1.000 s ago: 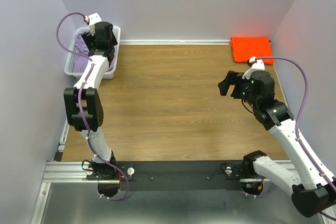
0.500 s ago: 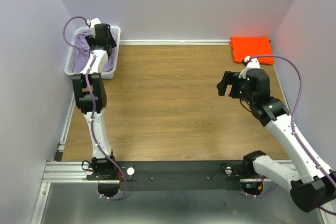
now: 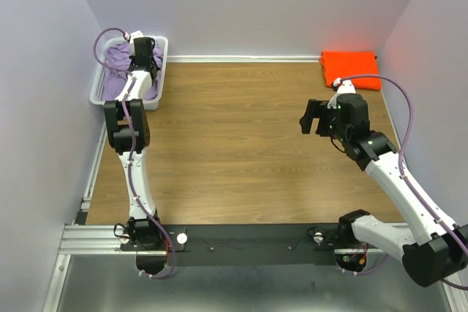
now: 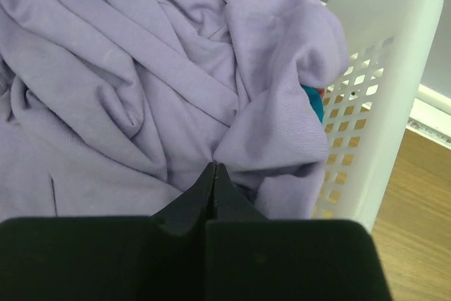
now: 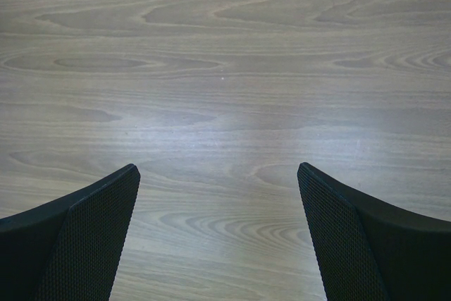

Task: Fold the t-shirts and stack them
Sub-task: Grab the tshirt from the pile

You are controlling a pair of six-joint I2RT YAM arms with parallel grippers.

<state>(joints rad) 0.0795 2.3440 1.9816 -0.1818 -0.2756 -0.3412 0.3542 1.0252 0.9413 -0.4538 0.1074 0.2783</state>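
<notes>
Lavender shirt (image 4: 141,89) pinched by the left tool (image 4: 214,169).

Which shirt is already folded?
The orange t-shirt, a neat flat rectangle at the far right; the lavender t-shirt lies crumpled in the white basket.

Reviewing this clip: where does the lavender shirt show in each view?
Top external: lavender shirt at far left, heaped in the white basket.
Left wrist: shirt fills most of the frame, basket wall at right.
Right wrist: not in it.
Shared landmark: the white basket.
</notes>
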